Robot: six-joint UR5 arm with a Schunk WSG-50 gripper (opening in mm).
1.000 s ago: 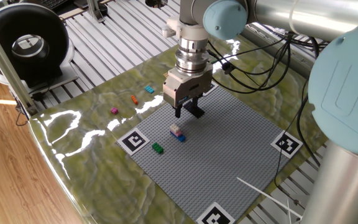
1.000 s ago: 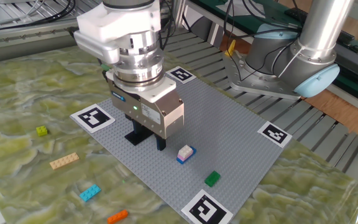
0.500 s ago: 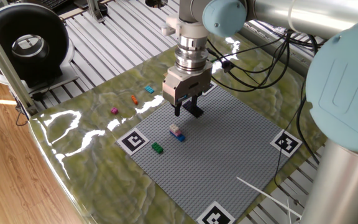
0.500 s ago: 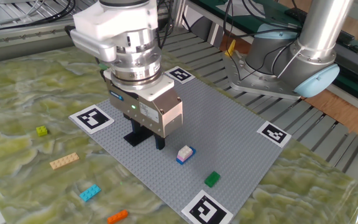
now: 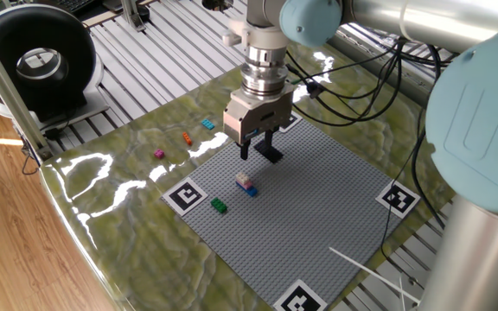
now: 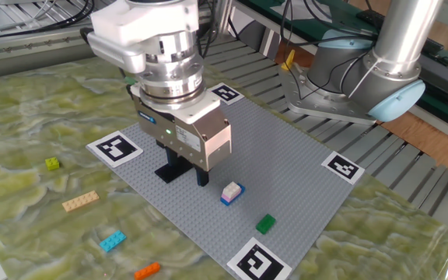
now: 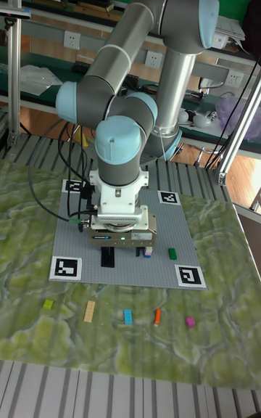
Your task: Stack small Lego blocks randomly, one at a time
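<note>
My gripper [image 5: 256, 153] [image 6: 190, 171] hovers just above the grey baseplate [image 5: 318, 207], fingers apart and nothing visible between them. A dark flat plate [image 5: 271, 156] [image 7: 108, 258] lies on the baseplate right beside the fingers. A white-pink brick sits on a blue one [image 5: 246, 183] [image 6: 231, 192] a short way off. A green brick [image 5: 219, 206] [image 6: 265, 224] stands alone near a corner tag. Loose on the mat lie magenta [image 5: 158, 154], orange [image 5: 186, 137], cyan [image 5: 207, 124], tan [image 6: 80, 201] and yellow-green [image 6: 52, 163] bricks.
Black-and-white marker tags [image 5: 187, 194] [image 6: 116, 146] sit at the baseplate's corners. A black round device [image 5: 37, 56] stands at the far left on the slatted table. Cables [image 5: 353, 95] hang behind the arm. Thin white sticks [image 5: 366, 263] lie near the right corner.
The gripper has lifted slightly and drifted a little away from the white-pink and blue stack. No brick has moved.
</note>
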